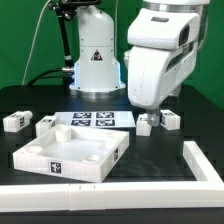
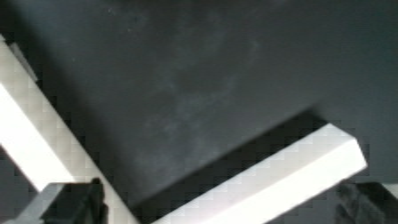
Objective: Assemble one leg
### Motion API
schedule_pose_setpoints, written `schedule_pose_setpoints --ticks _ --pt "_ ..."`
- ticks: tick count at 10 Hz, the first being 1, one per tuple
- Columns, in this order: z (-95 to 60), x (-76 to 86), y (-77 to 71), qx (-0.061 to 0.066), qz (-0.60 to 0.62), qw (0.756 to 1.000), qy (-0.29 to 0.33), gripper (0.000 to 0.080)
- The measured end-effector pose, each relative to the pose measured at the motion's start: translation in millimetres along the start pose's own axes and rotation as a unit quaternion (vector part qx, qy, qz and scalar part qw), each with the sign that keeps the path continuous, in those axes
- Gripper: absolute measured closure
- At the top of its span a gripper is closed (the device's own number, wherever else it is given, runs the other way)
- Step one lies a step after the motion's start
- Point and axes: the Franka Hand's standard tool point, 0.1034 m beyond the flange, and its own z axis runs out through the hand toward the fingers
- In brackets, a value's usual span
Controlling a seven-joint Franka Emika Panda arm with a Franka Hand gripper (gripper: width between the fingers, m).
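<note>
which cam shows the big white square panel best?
Exterior view. The panel lies whole there on the table: raised rim, round corner sockets, a tag on its front wall. The wrist view shows only dark table and two white bars cut by the frame; whether either is the panel cannot be told.

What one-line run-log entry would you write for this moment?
fingers: open, empty | position: above table by white corner frame | leg: lying loose, ungrasped | panel: apart from leg
</note>
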Motion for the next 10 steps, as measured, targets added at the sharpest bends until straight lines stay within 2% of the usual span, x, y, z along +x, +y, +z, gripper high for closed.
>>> schedule_pose_setpoints --ticks 2,3,5,10 --pt "16.8 -28.7 -18.1 -0.007 -0.033 0.999 0.007 0.015" --pt "23.5 -44.7 -23.3 -0.016 -0.05 0.999 0.015 0.015" --pt "30.1 -67.5 -26.6 -0.019 -0.056 0.998 0.016 0.015" --pt "30.2 -64.5 -27.0 -0.019 -0.054 0.998 0.017 0.015"
